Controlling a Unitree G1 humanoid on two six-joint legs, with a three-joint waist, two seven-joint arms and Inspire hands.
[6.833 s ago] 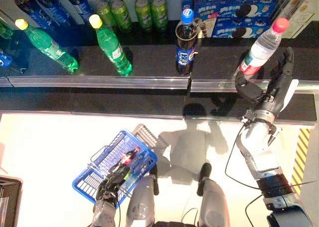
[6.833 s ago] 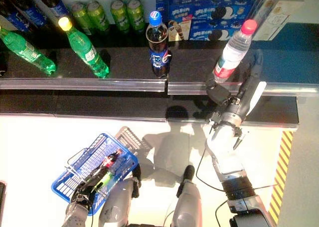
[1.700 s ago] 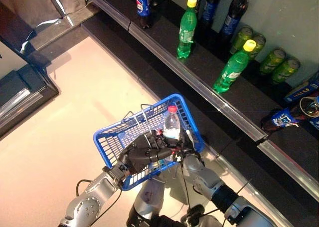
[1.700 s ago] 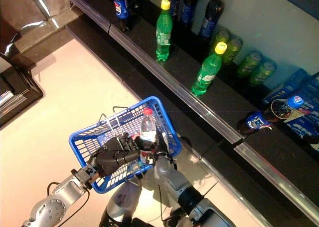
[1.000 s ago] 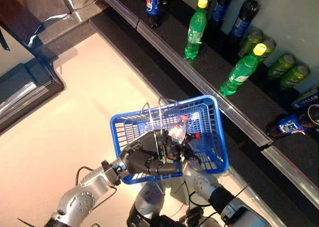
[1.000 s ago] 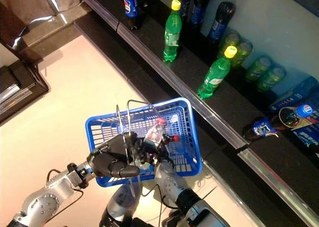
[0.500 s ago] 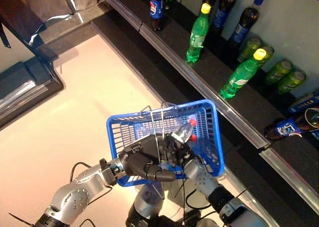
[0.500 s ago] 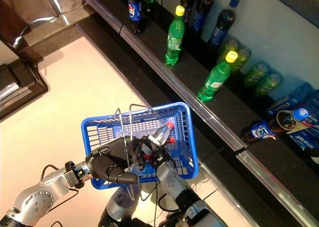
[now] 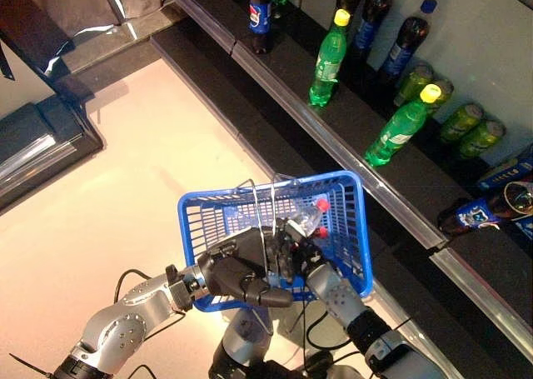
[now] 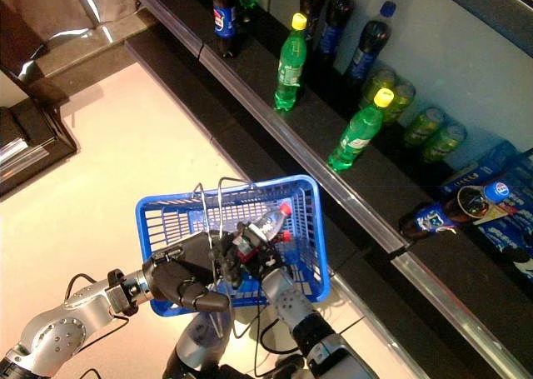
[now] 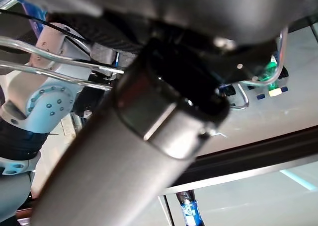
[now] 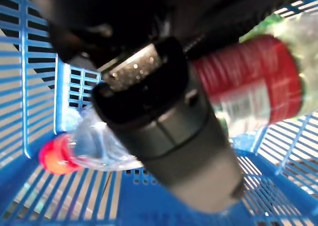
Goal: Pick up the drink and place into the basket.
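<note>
A clear water bottle [image 9: 306, 218] with a red cap and red label [image 12: 258, 87] lies tilted inside the blue wire basket [image 9: 208, 221], cap toward the shelf. My right hand [image 9: 291, 250] reaches into the basket from below and is opening to let go of the bottle's body, its thumb [image 12: 164, 126] across the label. My left hand [image 9: 237, 275] is shut on the basket's wire handles [image 9: 271, 204] and holds the basket up over the floor. A second red cap [image 9: 321, 231] shows in the basket beside the bottle.
A long dark shelf [image 9: 333, 146] with a metal front rail runs diagonally behind the basket. On it stand green bottles [image 9: 328, 58], dark cola bottles [image 9: 260, 8], green cans [image 9: 462, 121] and blue boxes. A dark cabinet [image 9: 42, 137] stands at the left on the pale floor.
The right hand took the water bottle from the shelf to the basket. The bottle went from upright to tilted and lower in the basket. The view has shifted.
</note>
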